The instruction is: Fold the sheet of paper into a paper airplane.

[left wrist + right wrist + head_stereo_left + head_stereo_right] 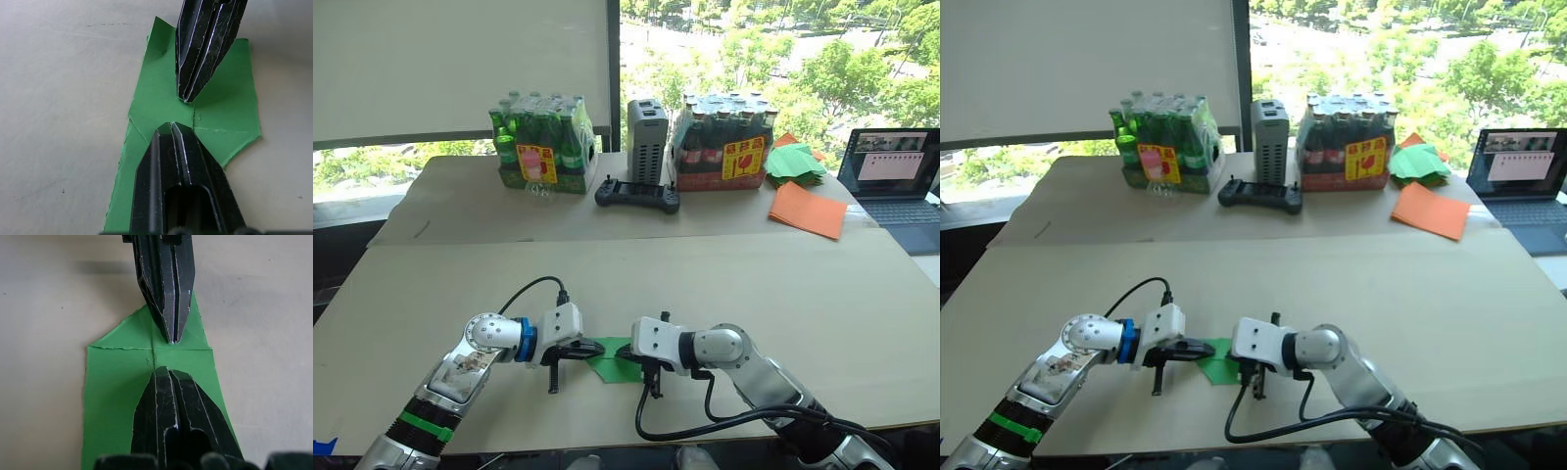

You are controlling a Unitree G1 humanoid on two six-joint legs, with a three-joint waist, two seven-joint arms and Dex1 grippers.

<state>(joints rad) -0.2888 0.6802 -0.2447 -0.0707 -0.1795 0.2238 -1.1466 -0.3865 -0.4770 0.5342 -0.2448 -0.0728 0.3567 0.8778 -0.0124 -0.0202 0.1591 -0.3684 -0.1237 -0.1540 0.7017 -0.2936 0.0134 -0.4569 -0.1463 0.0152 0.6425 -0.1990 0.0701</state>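
Note:
The green sheet of paper lies flat on the table's near middle, creased across and along its length, with folded corners giving it a pointed outline. My left gripper is shut, its tip resting on the sheet from the left. Facing it tip to tip, my right gripper is also shut and presses on the sheet from the right. The two tips stand a short gap apart over the cross crease. Parts of the sheet are hidden under both grippers.
At the back stand a pack of green bottles, a grey device, a black controller and a pack of dark bottles. Orange sheets, a green paper stack and a laptop sit back right.

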